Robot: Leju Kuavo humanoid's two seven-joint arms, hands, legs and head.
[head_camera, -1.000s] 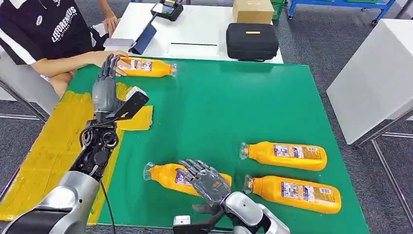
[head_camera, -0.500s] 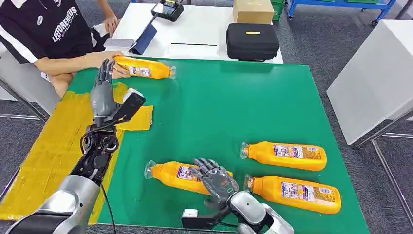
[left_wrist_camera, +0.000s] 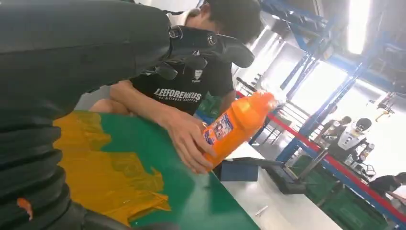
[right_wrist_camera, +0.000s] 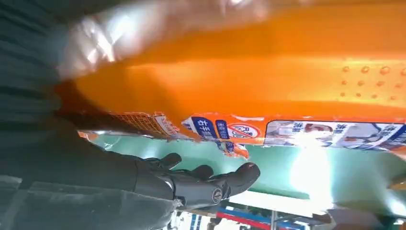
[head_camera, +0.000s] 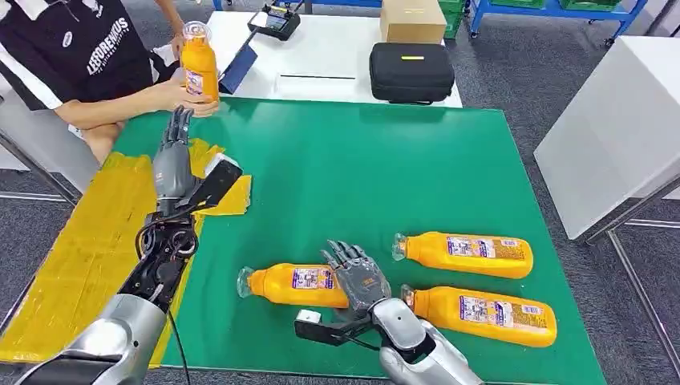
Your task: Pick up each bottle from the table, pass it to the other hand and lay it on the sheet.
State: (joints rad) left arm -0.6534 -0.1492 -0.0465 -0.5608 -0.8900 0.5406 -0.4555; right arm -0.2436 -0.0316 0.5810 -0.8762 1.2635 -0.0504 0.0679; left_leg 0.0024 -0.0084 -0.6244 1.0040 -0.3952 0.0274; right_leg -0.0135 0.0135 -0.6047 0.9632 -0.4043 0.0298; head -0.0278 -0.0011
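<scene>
Head view: right robot hand, fingers spread and holding nothing, lies over the near orange bottle at 6 o'clock on the green table. Left robot hand is open above the yellow sheet. A person's hand holds 1 bottle upright at 11 o'clock.

Right wrist view: the orange bottle sits close beside the spread fingers.

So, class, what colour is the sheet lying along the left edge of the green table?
The sheet is yellow, clearest in the head view.

Three orange bottles lie on their sides on the green table beside the yellow sheet.
</scene>
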